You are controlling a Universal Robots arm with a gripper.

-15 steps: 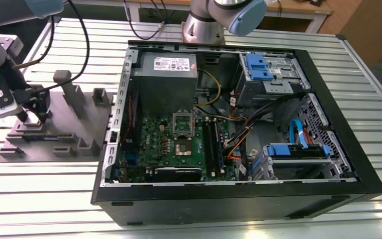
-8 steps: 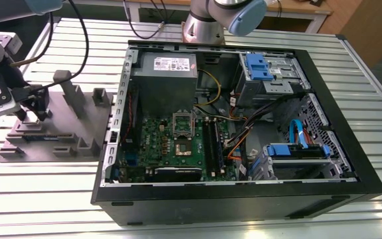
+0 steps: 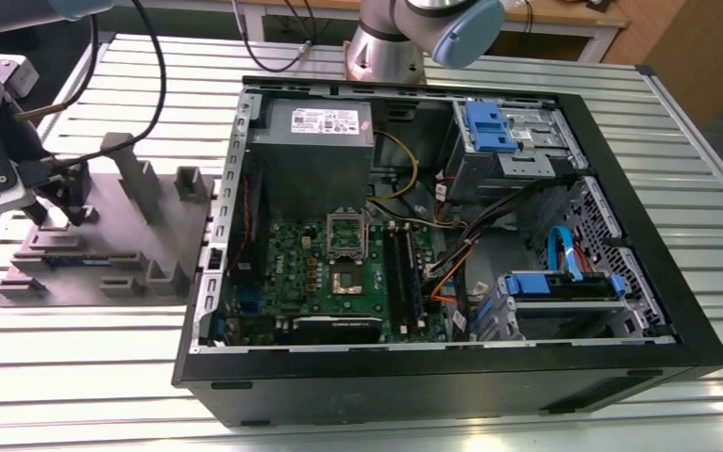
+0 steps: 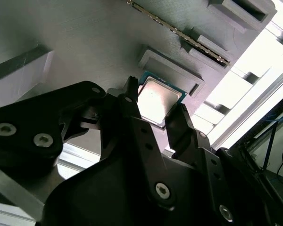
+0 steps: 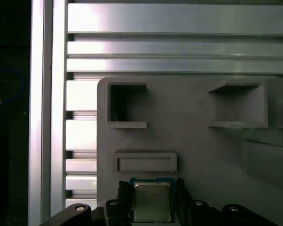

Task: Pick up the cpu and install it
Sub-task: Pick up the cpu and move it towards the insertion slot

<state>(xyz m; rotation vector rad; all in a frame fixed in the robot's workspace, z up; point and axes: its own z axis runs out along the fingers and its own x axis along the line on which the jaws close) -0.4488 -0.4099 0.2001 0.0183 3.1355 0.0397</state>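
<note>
Soft, even overhead light fills the exterior view: the pale ribbed aluminium table [image 3: 86, 377] is bright, and the inside of the open black computer case [image 3: 450, 377] is moderately shaded. In the second wrist view the table slats blow out to white, the small square silver-topped cpu [image 4: 159, 95] shows a dull sheen, and the black metal gripper [image 4: 154, 101] is nearly a silhouette. In the first wrist view slats glare beside an underexposed black margin, and the pockets of the grey plastic fixture block [image 5: 188, 146] hold shadow.

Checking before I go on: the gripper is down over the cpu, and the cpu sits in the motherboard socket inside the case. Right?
Not quite. The gripper is down over the cpu, but the cpu lies on the grey fixture tray outside the case, not in the motherboard socket. Both wrist views show this.
</note>
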